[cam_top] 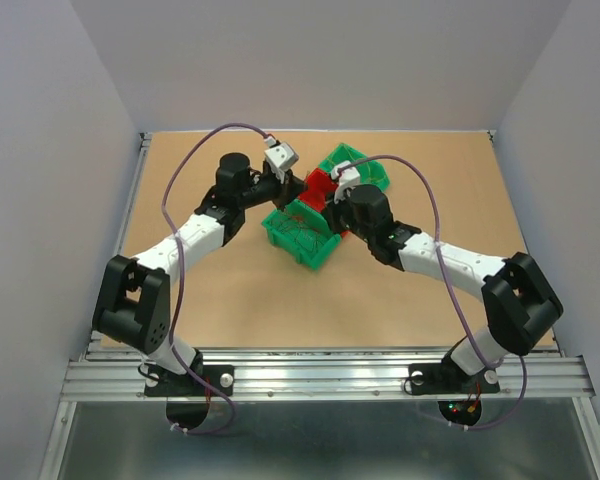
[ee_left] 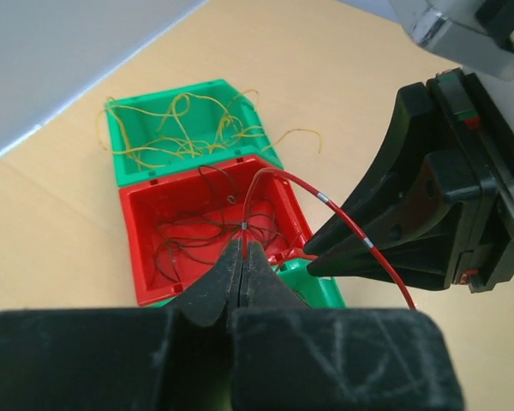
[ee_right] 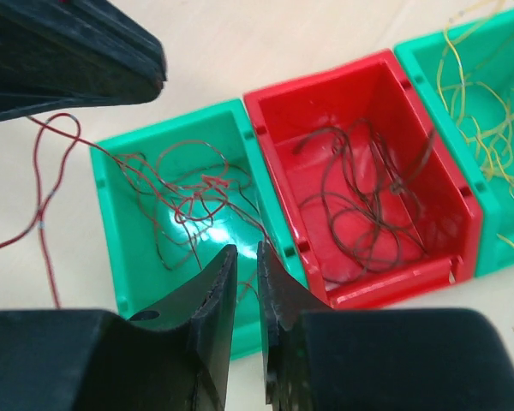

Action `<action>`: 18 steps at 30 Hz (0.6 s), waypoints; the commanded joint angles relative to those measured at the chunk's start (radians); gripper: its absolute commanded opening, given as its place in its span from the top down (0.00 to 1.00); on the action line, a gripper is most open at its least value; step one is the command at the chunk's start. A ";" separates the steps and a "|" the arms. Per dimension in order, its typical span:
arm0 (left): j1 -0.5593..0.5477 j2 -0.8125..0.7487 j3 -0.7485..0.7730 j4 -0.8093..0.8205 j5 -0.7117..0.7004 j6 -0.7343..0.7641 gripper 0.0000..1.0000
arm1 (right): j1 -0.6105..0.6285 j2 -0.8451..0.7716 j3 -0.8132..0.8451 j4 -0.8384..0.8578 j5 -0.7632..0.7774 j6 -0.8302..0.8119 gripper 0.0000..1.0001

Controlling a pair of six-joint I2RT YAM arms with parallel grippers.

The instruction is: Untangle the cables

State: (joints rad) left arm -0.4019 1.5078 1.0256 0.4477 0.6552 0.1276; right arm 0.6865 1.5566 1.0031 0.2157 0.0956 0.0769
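Note:
My left gripper (ee_left: pixel 242 248) is shut on a thin red cable (ee_left: pixel 283 178) that arcs up and right past my right gripper (ee_left: pixel 311 257). It hovers over a red bin (ee_left: pixel 137 248) of dark brown cables (ee_left: pixel 197 235). My right gripper (ee_right: pixel 244 253) has its jaws a narrow gap apart with nothing seen between them. It is above a green bin (ee_right: pixel 103 197) holding tangled reddish cables (ee_right: pixel 197 193). A red strand (ee_right: pixel 43 214) rises from this bin toward my left gripper. In the top view both grippers meet over the bins, left (cam_top: pixel 298 188), right (cam_top: pixel 330 203).
Three bins stand in a row: the near green one (cam_top: pixel 300 240), the red one (ee_right: pixel 317 75) with dark cables (ee_right: pixel 368 197), and a far green one (ee_left: pixel 120 158) with yellow cables (ee_left: pixel 176 137), some spilling over its rim. The left fingers (ee_right: pixel 86 51) hang close to the right wrist.

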 commanded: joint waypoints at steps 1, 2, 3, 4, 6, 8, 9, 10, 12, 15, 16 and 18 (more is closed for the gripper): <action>-0.023 0.051 0.070 -0.032 0.020 0.049 1.00 | -0.007 -0.081 -0.072 0.062 0.058 0.012 0.78; -0.025 0.075 0.083 -0.055 0.021 0.061 1.00 | -0.007 -0.110 -0.101 0.097 0.034 0.017 0.78; -0.025 0.087 0.091 -0.069 0.023 0.070 1.00 | -0.005 -0.122 -0.118 0.114 0.021 0.015 0.78; -0.025 0.110 0.099 -0.084 0.023 0.079 1.00 | -0.007 -0.148 -0.132 0.125 0.007 0.017 0.79; -0.025 0.130 0.123 -0.122 0.020 0.113 1.00 | -0.005 -0.167 -0.153 0.152 -0.038 0.015 0.78; -0.025 0.157 0.139 -0.178 0.003 0.173 1.00 | -0.007 -0.184 -0.181 0.172 -0.071 0.008 0.78; -0.025 0.166 0.145 -0.196 -0.008 0.188 1.00 | -0.005 -0.187 -0.188 0.191 -0.089 0.006 0.78; -0.025 0.182 0.146 -0.204 -0.031 0.219 1.00 | -0.007 -0.190 -0.199 0.195 -0.123 -0.003 0.76; -0.025 0.199 0.162 -0.230 -0.039 0.237 1.00 | -0.007 -0.185 -0.205 0.218 -0.155 -0.006 0.72; -0.025 0.229 0.183 -0.257 -0.043 0.257 1.00 | -0.007 -0.168 -0.205 0.237 -0.189 -0.003 0.61; -0.025 0.235 0.186 -0.268 -0.043 0.260 1.00 | -0.005 -0.149 -0.202 0.241 -0.195 -0.002 0.55; -0.025 0.235 0.186 -0.273 -0.046 0.270 1.00 | -0.007 -0.129 -0.193 0.264 -0.209 0.001 0.50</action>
State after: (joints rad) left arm -0.4282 1.7493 1.1618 0.2008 0.6128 0.3454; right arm 0.6865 1.4006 0.8139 0.3809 -0.0528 0.0822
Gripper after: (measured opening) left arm 0.030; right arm 0.475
